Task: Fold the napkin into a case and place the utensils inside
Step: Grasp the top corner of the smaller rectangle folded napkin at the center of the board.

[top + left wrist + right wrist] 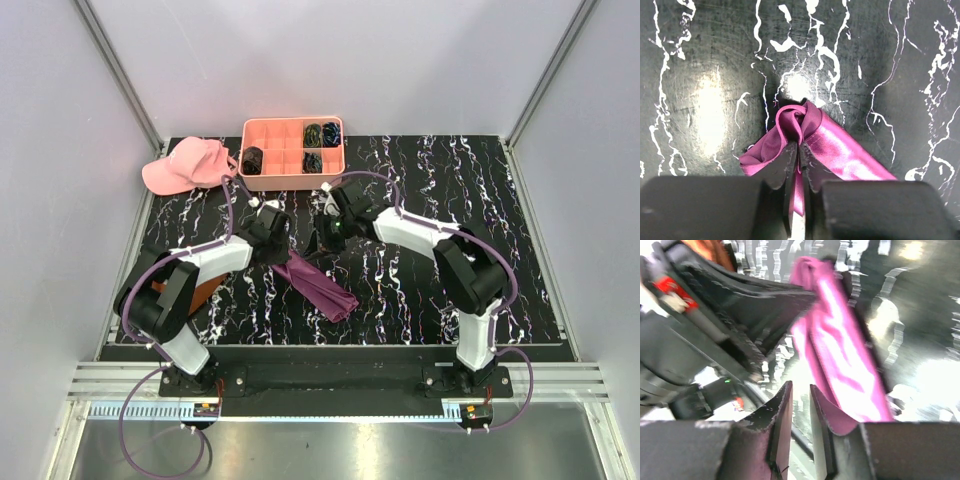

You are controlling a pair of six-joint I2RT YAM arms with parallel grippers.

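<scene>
Napkin [318,285], seemingly limp and slick, lies bunched into a strip on the table [420,290], well apart from the tray [292,147] on the robot's side. The left fingers [775,170] pinch its end; the right fingers [775,410] are slightly spread and empty. It is probably best grasped at the corners.

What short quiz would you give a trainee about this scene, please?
1. True or false: the folded magenta satin napkin lies inside the pink plastic compartment tray.
2. In the top view, what lies left of the tray? A: pink fabric cap; B: white mug; C: steel plate.
3. Which gripper has napkin cloth between its fingers?
Key: 1 false; 2 A; 3 the left gripper.
</scene>
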